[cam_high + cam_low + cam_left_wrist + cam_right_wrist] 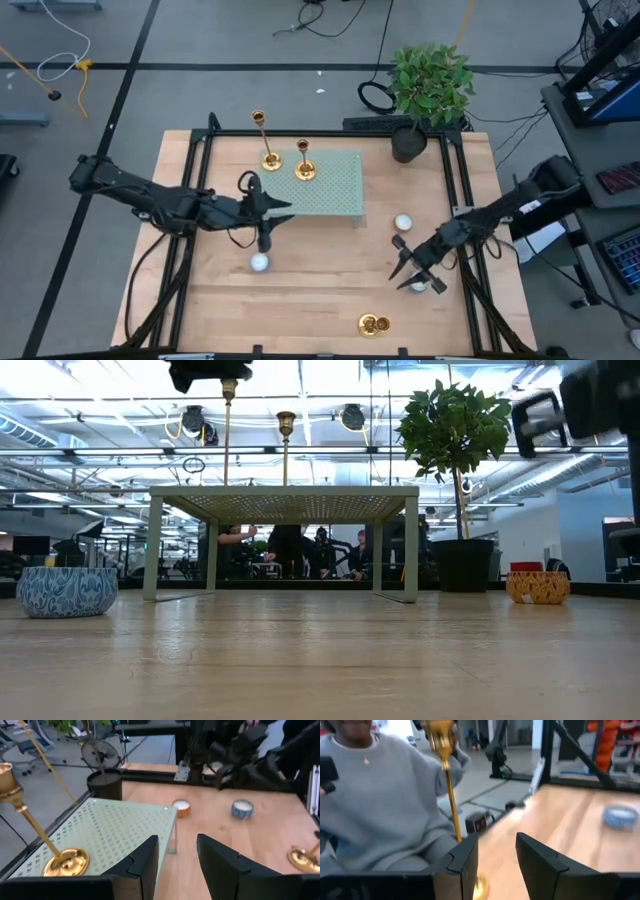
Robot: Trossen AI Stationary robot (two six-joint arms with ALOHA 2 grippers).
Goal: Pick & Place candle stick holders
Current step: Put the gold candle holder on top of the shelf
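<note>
Two gold candle stick holders (270, 158) (305, 170) stand upright on their round bases on a pale green perforated stand (335, 195); they also show in the low view (227, 430) (286, 438). The third candle stick holder (373, 324) stands near the table's front edge. My left gripper (280, 208) is open and empty at the stand's left front corner, with one holder (31, 822) to its far side. My right gripper (400, 262) is open and empty, pointing at the third holder (451, 795), whose stem rises just beyond one finger (465, 865).
Small candles sit on the table: a blue-patterned one (67, 590) near my left gripper, an orange one (181, 808) right of the stand, and another blue one (242, 809) by my right gripper. A potted plant (428, 85) stands at the far right. A person in a grey sweater (375, 805) sits beyond the front edge.
</note>
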